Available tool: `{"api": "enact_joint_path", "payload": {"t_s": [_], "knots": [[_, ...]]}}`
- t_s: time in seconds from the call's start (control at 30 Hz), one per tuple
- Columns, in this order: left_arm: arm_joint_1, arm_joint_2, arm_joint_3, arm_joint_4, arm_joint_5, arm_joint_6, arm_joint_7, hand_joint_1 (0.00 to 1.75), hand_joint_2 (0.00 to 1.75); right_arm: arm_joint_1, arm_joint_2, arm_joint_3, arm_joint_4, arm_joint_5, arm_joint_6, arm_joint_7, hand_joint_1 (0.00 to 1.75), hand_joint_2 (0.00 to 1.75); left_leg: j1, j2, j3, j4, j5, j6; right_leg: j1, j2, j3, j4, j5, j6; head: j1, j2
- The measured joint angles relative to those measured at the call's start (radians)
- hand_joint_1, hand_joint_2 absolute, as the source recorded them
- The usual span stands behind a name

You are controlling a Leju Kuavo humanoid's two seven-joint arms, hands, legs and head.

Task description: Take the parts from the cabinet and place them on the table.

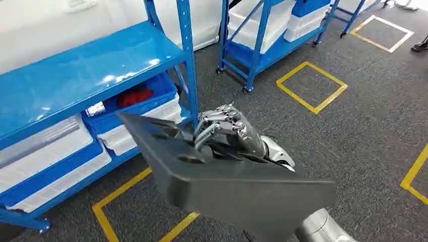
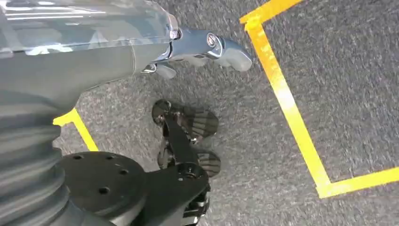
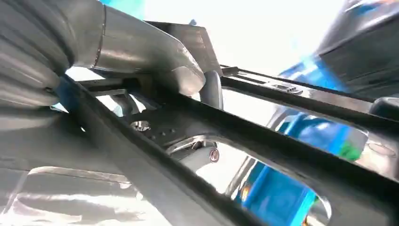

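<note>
A large dark grey part (image 1: 237,189), flat with cut-outs and a thick edge, is held up in front of me in the head view. My right hand (image 1: 227,128) grips it from behind, fingers curled over its upper edge. In the right wrist view the part's dark bars (image 3: 282,141) cross the picture and the thumb (image 3: 146,52) presses against them. The blue cabinet (image 1: 91,70) stands to the left of the held part. My left hand (image 2: 207,47) hangs over the grey carpet with its thumb stretched out and nothing in it.
The cabinet's lower shelf carries white and blue bins (image 1: 126,108), one with a red item (image 1: 134,96). A second blue rack (image 1: 262,40) stands further back. Yellow tape squares (image 1: 313,85) mark the grey carpet, with open floor to the right.
</note>
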Motion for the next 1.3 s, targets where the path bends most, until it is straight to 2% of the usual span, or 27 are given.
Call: {"api": "enact_joint_path", "payload": {"t_s": [0.07,0.1,0.13,0.17,0.23,0.27,0.3,0.33,0.43,0.5,0.53,0.6,0.63,0.7,0.73,0.77,0.8,0.9,0.97,1.0,1.03,1.1,1.13,1.17,1.23,1.27,1.3], "knots": [[0.009,-0.002,0.0,0.0,0.002,-0.003,-0.002,0.0,1.75,-0.047,0.0,-0.019,0.023,0.066,-0.023,0.042,1.75,1.75,-0.005,0.027,-0.004,0.001,0.0,0.003,-0.004,-0.02,-0.075,0.16,-0.077,0.005,0.0,0.0],[0.011,-0.002,0.0,0.0,0.002,-0.004,-0.002,0.0,1.75,-0.058,0.0,-0.025,0.031,0.102,-0.034,0.06,1.75,1.75,-0.006,0.04,-0.004,0.002,-0.001,0.004,-0.004,-0.02,-0.101,0.22,-0.095,0.008,0.0,0.0],[0.013,-0.002,0.0,0.0,0.003,-0.006,-0.004,0.0,1.75,-0.067,0.0,-0.026,0.041,0.157,-0.046,0.075,1.75,1.75,-0.006,0.051,-0.004,0.002,-0.002,0.004,-0.004,-0.022,-0.11,0.239,-0.091,0.009,0.0,0.0],[0.012,-0.003,0.0,0.0,0.003,-0.01,-0.006,0.0,1.75,-0.078,-0.002,-0.024,0.055,0.232,-0.059,0.09,1.75,1.75,-0.006,0.063,-0.003,0.003,-0.003,0.003,-0.005,-0.024,-0.095,0.209,-0.064,0.01,0.0,0.0],[0.008,-0.005,0.0,0.0,0.005,-0.014,-0.011,0.0,1.75,-0.108,-0.01,-0.012,0.081,0.354,-0.072,0.103,1.75,1.75,-0.006,0.082,-0.002,0.008,-0.008,-0.001,-0.004,-0.042,-0.004,0.039,0.021,0.005,0.0,0.0],[0.007,-0.005,0.0,0.0,0.005,-0.014,-0.012,0.0,1.75,-0.118,-0.016,-0.005,0.09,0.379,-0.073,0.103,1.75,1.75,-0.008,0.09,-0.001,0.012,-0.013,-0.005,0.0,-0.08,0.042,-0.05,0.041,-0.001,0.0,0.0],[0.008,-0.005,0.001,0.0,0.005,-0.014,-0.012,0.0,1.75,-0.124,-0.017,0.003,0.099,0.393,-0.073,0.102,1.75,1.75,-0.016,0.094,-0.004,0.016,-0.017,-0.012,0.015,-0.105,0.049,-0.065,0.027,-0.013,0.0,0.0],[0.008,-0.006,0.001,0.0,0.005,-0.014,-0.013,0.0,1.75,-0.126,-0.018,0.009,0.104,0.398,-0.073,0.101,1.75,1.75,-0.015,0.101,-0.004,0.016,-0.017,-0.015,0.012,-0.085,0.044,-0.065,0.031,-0.02,0.0,0.0],[0.006,-0.006,0.001,0.0,0.005,-0.014,-0.013,0.0,1.75,-0.131,-0.025,0.024,0.122,0.404,-0.073,0.101,1.75,1.75,-0.015,0.128,0.001,0.015,-0.023,-0.031,0.012,-0.057,0.039,-0.07,0.035,-0.034,0.0,0.0],[0.005,-0.006,0.001,0.0,0.005,-0.014,-0.013,0.0,1.75,-0.14,-0.026,0.028,0.128,0.404,-0.073,0.101,1.75,1.75,-0.008,0.072,-0.02,0.066,-0.068,-0.04,0.003,-0.043,0.045,-0.079,0.04,-0.044,0.0,0.0],[0.006,-0.007,0.001,0.0,0.005,-0.014,-0.013,0.0,1.75,-0.145,-0.026,0.031,0.132,0.404,-0.073,0.101,1.75,1.75,-0.007,0.055,-0.052,0.136,-0.105,-0.042,0.003,-0.035,0.044,-0.079,0.041,-0.048,0.0,0.0],[0.011,-0.007,0.001,0.0,0.005,-0.014,-0.012,0.0,1.75,-0.146,-0.026,0.044,0.141,0.433,-0.083,0.101,1.75,1.75,-0.004,0.04,-0.13,0.301,-0.166,-0.048,0.004,-0.01,0.044,-0.078,0.041,-0.048,0.0,0.0],[0.013,-0.007,0.002,0.0,0.005,-0.013,-0.01,0.0,1.75,-0.146,-0.026,0.05,0.145,0.445,-0.086,0.102,1.75,1.75,-0.004,0.038,-0.149,0.332,-0.164,-0.05,0.004,0.001,0.044,-0.076,0.041,-0.048,0.0,0.0],[0.013,-0.008,0.002,0.0,0.004,-0.008,-0.004,0.0,1.75,-0.146,-0.026,0.065,0.151,0.457,-0.086,0.103,1.75,1.75,-0.001,0.037,-0.123,0.259,-0.095,-0.05,0.003,0.026,0.044,-0.073,0.041,-0.048,0.0,0.0],[0.011,-0.008,0.003,0.0,0.004,-0.007,-0.003,0.0,1.75,-0.146,-0.026,0.07,0.151,0.457,-0.087,0.102,1.75,1.75,0.001,0.031,-0.087,0.173,-0.044,-0.05,0.003,0.039,0.044,-0.07,0.039,-0.045,0.0,0.0],[0.01,-0.008,0.005,0.0,0.004,-0.006,-0.003,0.0,1.75,-0.146,-0.026,0.075,0.151,0.457,-0.088,0.1,1.75,1.75,0.006,0.007,-0.049,0.087,-0.001,-0.049,0.002,0.05,0.044,-0.066,0.037,-0.042,0.0,0.0],[0.011,-0.008,0.006,0.0,0.005,-0.004,-0.002,0.0,1.75,-0.145,-0.026,0.079,0.151,0.456,-0.091,0.098,1.75,1.75,0.007,-0.033,-0.032,0.054,-0.011,-0.044,0.005,0.058,0.041,-0.064,0.038,-0.036,0.0,0.0],[0.01,-0.009,0.016,0.0,0.008,0.008,-0.001,0.0,1.75,-0.142,-0.033,0.089,0.151,0.423,-0.109,0.091,1.75,1.75,0.001,-0.019,-0.027,0.036,-0.016,-0.031,-0.002,0.083,0.026,-0.064,0.047,-0.014,0.0,0.0],[0.01,-0.013,0.018,0.0,0.005,0.01,0.001,0.0,1.75,-0.122,-0.041,0.078,0.147,0.267,-0.066,0.061,1.75,1.75,0.012,0.002,-0.021,0.021,-0.005,-0.013,-0.001,0.094,0.024,-0.061,0.043,-0.002,0.0,0.0],[0.01,-0.012,0.018,0.0,0.004,0.011,0.002,0.0,1.75,-0.105,-0.044,0.062,0.139,0.153,-0.029,0.047,1.75,1.75,0.009,0.01,-0.017,0.016,-0.002,-0.008,0.004,0.042,0.017,-0.04,0.027,0.0,0.0,0.0],[0.01,-0.013,0.019,0.0,0.002,0.012,0.002,0.0,1.75,-0.09,-0.049,0.041,0.131,0.049,0.011,0.03,1.75,1.75,0.006,0.018,-0.018,0.016,-0.002,0.001,0.004,0.005,-0.011,0.019,-0.013,0.001,0.0,0.0],[0.015,-0.012,0.022,0.0,-0.004,0.012,0.005,0.0,1.75,-0.059,-0.049,-0.007,0.112,-0.163,0.147,0.012,1.75,1.75,-0.001,0.04,-0.019,0.016,-0.005,0.006,-0.001,-0.017,-0.092,0.188,-0.088,0.005,0.0,0.0],[0.015,-0.012,0.023,0.0,-0.007,0.012,0.007,0.0,1.75,-0.04,-0.049,-0.022,0.1,-0.23,0.206,0.009,1.75,1.75,-0.003,0.051,-0.019,0.017,-0.005,0.007,-0.003,-0.018,-0.116,0.238,-0.1,0.007,0.0,0.0],[0.015,-0.012,0.024,0.0,-0.012,0.012,0.008,0.0,1.75,-0.02,-0.049,-0.035,0.087,-0.28,0.254,0.009,1.75,1.75,-0.004,0.061,-0.018,0.017,-0.006,0.007,-0.005,-0.019,-0.117,0.241,-0.088,0.007,0.0,0.0],[0.013,-0.012,0.024,0.0,-0.012,0.012,0.008,0.0,1.75,0.001,-0.048,-0.053,0.064,-0.322,0.286,0.009,1.75,1.75,-0.005,0.083,-0.015,0.019,-0.011,0.004,-0.005,-0.031,-0.048,0.114,-0.016,0.004,0.0,0.0],[0.012,-0.012,0.024,0.0,-0.013,0.012,0.008,0.0,1.75,0.003,-0.048,-0.061,0.057,-0.324,0.291,0.009,1.75,1.75,-0.006,0.093,-0.012,0.021,-0.015,0.001,-0.003,-0.056,0.005,0.019,0.021,0.0,0.0,0.0],[0.012,-0.012,0.025,0.0,-0.013,0.012,0.008,0.0,1.75,0.004,-0.048,-0.066,0.05,-0.326,0.292,0.009,1.75,1.75,-0.009,0.101,-0.01,0.023,-0.019,-0.004,0.003,-0.112,0.04,-0.049,0.022,-0.005,0.0,0.0]]}}
